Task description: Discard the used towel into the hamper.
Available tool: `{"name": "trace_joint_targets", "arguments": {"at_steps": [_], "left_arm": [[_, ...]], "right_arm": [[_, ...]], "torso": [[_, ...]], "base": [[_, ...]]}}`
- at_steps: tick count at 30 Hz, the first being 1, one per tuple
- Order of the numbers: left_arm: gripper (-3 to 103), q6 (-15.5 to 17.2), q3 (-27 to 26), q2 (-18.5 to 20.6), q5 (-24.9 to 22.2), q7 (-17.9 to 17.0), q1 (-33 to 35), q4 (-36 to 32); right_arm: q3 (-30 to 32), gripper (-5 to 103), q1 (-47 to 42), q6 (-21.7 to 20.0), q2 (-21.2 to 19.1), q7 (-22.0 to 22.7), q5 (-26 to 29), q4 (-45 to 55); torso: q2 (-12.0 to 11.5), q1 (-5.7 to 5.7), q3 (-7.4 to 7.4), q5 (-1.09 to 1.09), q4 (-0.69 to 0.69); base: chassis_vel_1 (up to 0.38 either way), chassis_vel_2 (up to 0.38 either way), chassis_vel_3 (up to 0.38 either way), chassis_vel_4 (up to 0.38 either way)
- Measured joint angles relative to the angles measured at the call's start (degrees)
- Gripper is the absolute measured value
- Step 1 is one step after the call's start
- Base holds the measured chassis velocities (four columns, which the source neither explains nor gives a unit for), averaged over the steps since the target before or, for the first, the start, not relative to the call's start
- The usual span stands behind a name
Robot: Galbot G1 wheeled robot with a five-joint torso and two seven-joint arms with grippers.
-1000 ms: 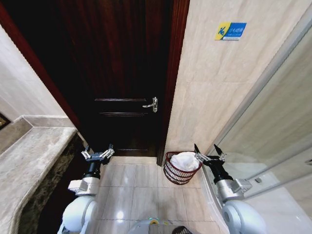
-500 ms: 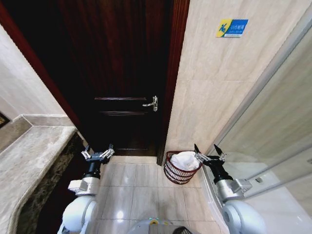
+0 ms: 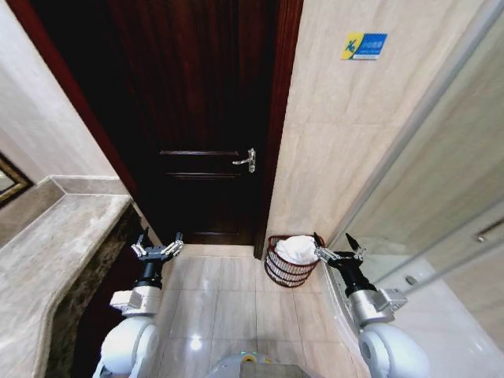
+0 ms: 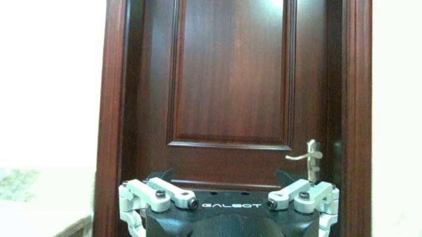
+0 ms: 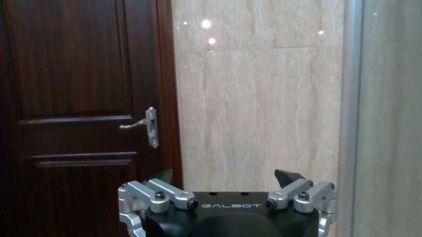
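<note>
As the white towel (image 3: 298,247) lies inside the hamper (image 3: 288,266) on the floor by the door (image 3: 206,118), the discard appears complete, the left claw (image 3: 157,250) and right claw (image 3: 339,251) both wide and empty.

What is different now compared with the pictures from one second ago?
The whole head view has shifted, so the camera moved, not the things. Nothing was gripped or released. The white towel lies in the hamper as before. The left gripper and right gripper are still raised and open, empty.
</note>
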Motion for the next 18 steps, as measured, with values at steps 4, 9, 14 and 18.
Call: {"name": "trace_joint_targets", "arguments": {"at_steps": [4, 9, 14, 18], "left_arm": [[100, 0.0, 0.0, 0.0, 0.0, 0.0, 0.0, 0.0], [100, 0.0, 0.0, 0.0, 0.0, 0.0, 0.0, 0.0], [100, 0.0, 0.0, 0.0, 0.0, 0.0, 0.0, 0.0], [100, 0.0, 0.0, 0.0, 0.0, 0.0, 0.0, 0.0]], "right_arm": [[0.0, 100, 0.0, 0.0, 0.0, 0.0, 0.0, 0.0], [0.0, 100, 0.0, 0.0, 0.0, 0.0, 0.0, 0.0], [0.0, 100, 0.0, 0.0, 0.0, 0.0, 0.0, 0.0], [0.0, 100, 0.0, 0.0, 0.0, 0.0, 0.0, 0.0]], "torso": [[0.1, 0.03, 0.03, 0.0, 0.0], [0.1, 0.06, 0.06, 0.02, 0.0], [0.1, 0.06, 0.08, -0.01, -0.01], [0.2, 0.07, 0.09, 0.0, 0.01]], "base": [[0.27, -0.258, -0.261, 0.284], [0.278, -0.284, -0.279, 0.275], [0.271, -0.269, -0.269, 0.263], [0.242, -0.256, -0.244, 0.24]]}}
